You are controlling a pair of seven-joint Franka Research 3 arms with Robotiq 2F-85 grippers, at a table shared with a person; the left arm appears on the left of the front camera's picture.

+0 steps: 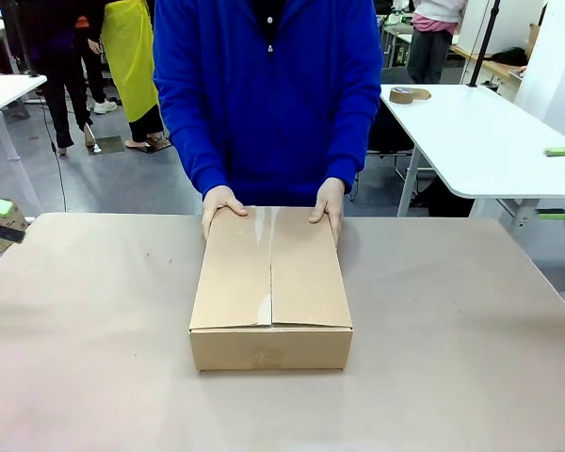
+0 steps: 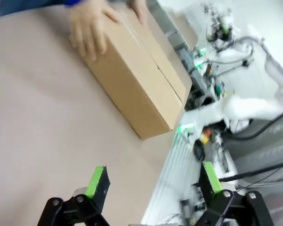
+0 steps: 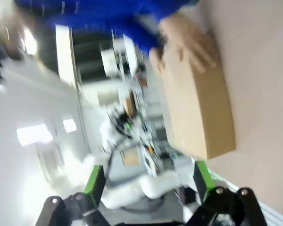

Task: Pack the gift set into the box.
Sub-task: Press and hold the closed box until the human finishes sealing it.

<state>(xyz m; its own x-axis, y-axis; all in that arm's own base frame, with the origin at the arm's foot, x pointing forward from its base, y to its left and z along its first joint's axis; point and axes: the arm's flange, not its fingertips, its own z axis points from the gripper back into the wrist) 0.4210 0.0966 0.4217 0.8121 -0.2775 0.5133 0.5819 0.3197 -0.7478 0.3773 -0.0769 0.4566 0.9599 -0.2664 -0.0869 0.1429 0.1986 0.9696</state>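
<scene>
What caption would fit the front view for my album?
Person in blue rests both hands on the far end of a closed cardboard carton on the table.

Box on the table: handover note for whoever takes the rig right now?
Left gripper: open, empty, off the box.
Right gripper: open, empty, also off it.
Box: mid-table, flaps folded shut; the person's right hand and left hand rest on its far end.
Done: box closed. Contents are hidden, so I cannot confirm the gift set is inside.
Left: probably only sealing, if wanted.
</scene>
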